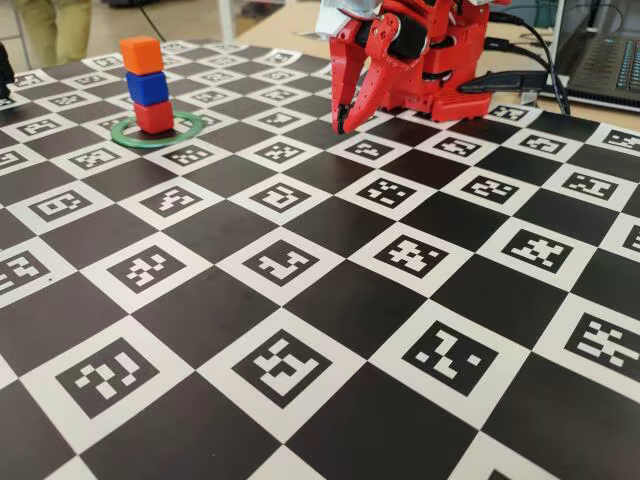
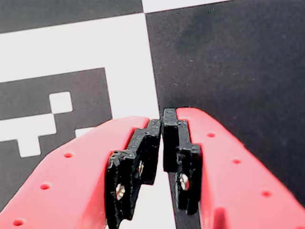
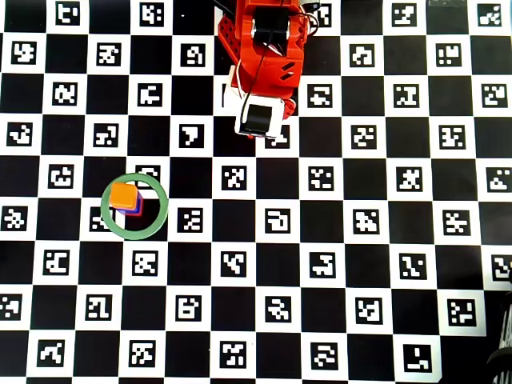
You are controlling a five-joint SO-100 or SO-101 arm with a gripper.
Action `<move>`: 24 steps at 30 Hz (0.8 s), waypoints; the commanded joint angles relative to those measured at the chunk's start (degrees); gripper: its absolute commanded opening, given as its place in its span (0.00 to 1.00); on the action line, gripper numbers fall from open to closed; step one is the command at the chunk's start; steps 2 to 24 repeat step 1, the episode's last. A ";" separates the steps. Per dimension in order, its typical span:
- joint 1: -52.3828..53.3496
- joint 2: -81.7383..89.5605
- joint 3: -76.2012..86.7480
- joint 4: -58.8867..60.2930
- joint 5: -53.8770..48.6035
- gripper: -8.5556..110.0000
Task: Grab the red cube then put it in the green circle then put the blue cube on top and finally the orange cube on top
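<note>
Stack complete, arm withdrawn. In the fixed view the red cube (image 1: pixel 154 117) sat inside the green circle (image 1: pixel 156 130) at the far left of the tabletop (image 1: pixel 330 300), with the blue cube (image 1: pixel 147 88) on it and the orange cube (image 1: pixel 141 54) on top, each slightly offset from the one below. All three placements appeared done; nothing of the task seemed left, judging by this arrangement.

The arm (image 1: pixel 420 50) was folded at the far edge, well apart from the stack, its fingers (image 1: pixel 345 122) pointing down just above the tabletop. The wrist view showed the fingers (image 2: pixel 163 125) closed tip to tip with nothing between them, a detail the other views did not resolve.

The overhead view showed only the orange cube (image 3: pixel 123 194), with slivers of colour at its edge, inside the circle (image 3: pixel 134 206) toward its left side; the lower cubes were largely hidden there. Only the fixed view revealed the stack's height and order.
</note>
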 commanded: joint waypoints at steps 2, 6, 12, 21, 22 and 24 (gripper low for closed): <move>0.62 2.72 2.37 4.13 -0.35 0.02; 0.62 2.72 2.37 4.13 -0.35 0.02; 0.62 2.72 2.37 4.13 -0.35 0.02; 0.62 2.72 2.37 4.13 -0.35 0.02; 0.62 2.72 2.37 4.13 -0.35 0.02; 0.62 2.72 2.37 4.13 -0.35 0.02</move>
